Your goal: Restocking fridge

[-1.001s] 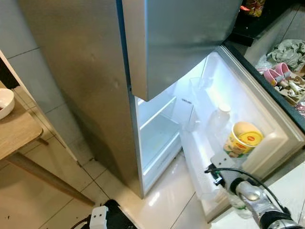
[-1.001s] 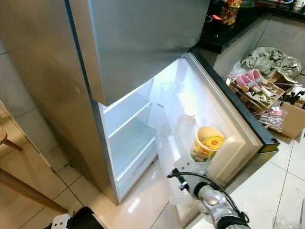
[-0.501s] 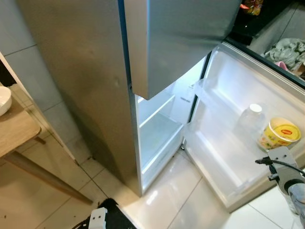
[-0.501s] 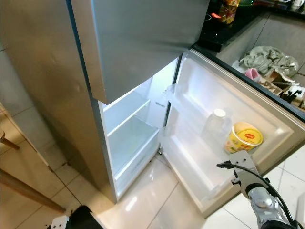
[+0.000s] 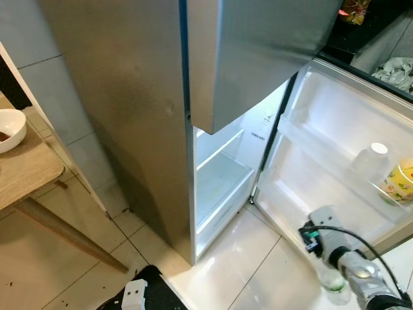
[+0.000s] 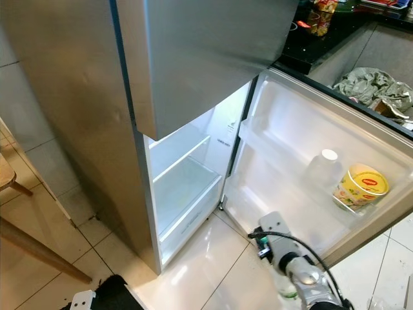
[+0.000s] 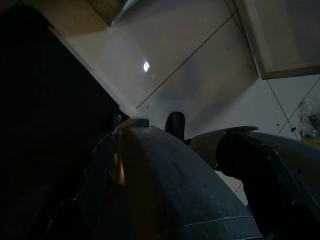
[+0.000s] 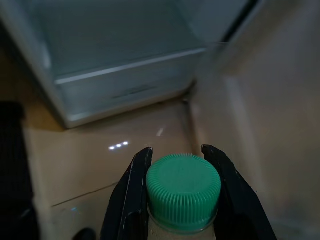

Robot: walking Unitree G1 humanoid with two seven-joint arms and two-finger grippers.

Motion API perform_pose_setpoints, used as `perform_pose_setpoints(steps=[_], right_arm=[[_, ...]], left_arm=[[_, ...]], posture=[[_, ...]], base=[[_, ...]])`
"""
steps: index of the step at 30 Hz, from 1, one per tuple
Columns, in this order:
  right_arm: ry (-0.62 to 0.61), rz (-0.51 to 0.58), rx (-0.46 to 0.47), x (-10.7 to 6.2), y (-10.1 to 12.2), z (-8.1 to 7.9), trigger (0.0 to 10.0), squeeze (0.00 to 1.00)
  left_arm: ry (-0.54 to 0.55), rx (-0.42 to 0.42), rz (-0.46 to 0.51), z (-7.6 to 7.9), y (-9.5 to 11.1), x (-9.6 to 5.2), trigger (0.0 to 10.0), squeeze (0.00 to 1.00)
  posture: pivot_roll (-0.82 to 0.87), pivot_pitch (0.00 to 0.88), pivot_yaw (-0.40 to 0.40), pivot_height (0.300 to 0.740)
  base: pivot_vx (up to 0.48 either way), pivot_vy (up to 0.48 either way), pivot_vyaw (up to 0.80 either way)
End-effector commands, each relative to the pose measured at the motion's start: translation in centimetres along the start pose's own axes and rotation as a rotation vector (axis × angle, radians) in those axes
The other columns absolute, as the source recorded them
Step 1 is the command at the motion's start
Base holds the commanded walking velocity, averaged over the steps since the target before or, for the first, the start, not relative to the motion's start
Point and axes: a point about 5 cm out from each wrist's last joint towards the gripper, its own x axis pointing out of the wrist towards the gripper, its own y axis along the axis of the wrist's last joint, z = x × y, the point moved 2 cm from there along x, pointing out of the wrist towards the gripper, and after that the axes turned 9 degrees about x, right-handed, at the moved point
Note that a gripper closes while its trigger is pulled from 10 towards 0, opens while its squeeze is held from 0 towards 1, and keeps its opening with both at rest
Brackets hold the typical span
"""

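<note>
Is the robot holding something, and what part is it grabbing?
Yes. The right gripper holds a bottle by its green cap, one black finger on each side. The left arm hangs idle.

Lower fridge shelf [image 5: 222,177] lies bare; door rack [image 5: 335,171] holds jar [image 5: 371,160] and tub [image 5: 400,184].
</note>
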Motion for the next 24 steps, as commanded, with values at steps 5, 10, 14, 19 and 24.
perform_pose_setpoints(steps=[5, 10, 14, 19, 24], right_arm=[[-0.101, -0.009, -0.032, 0.0, -0.3, 0.2, 10.0, 0.00], [-0.222, 0.055, 0.038, -0.1, 1.2, 2.6, 10.0, 0.00], [-0.292, 0.100, 0.159, -0.4, 2.2, 4.4, 10.0, 0.00], [-0.321, -0.004, 0.153, -0.8, 0.4, 4.5, 10.0, 0.00], [-0.348, -0.199, 0.179, -2.2, -4.2, 3.2, 10.0, 0.00]], left_arm=[[-0.004, -0.007, -0.032, 0.4, -1.2, -0.2, 10.0, 0.00], [-0.010, -0.004, -0.034, 0.6, -1.2, -0.2, 10.0, 0.00], [-0.005, 0.008, -0.043, 0.5, -1.3, -0.2, 10.0, 0.00], [0.011, 0.024, -0.058, 0.5, -1.3, -0.1, 10.0, 0.00], [0.031, 0.036, -0.079, 0.5, -1.4, 0.1, 10.0, 0.00]], posture=[[-0.04, 0.092, -0.040, 0.740], [-0.04, 0.088, -0.041, 0.740], [-0.04, 0.083, -0.043, 0.740], [-0.04, 0.084, -0.042, 0.740], [-0.05, 0.086, -0.040, 0.740]], base=[[0.000, 0.000, 0.00], [0.000, 0.000, 0.00], [0.000, 0.000, 0.00], [0.000, 0.000, 0.00], [0.000, 0.000, 0.00]])
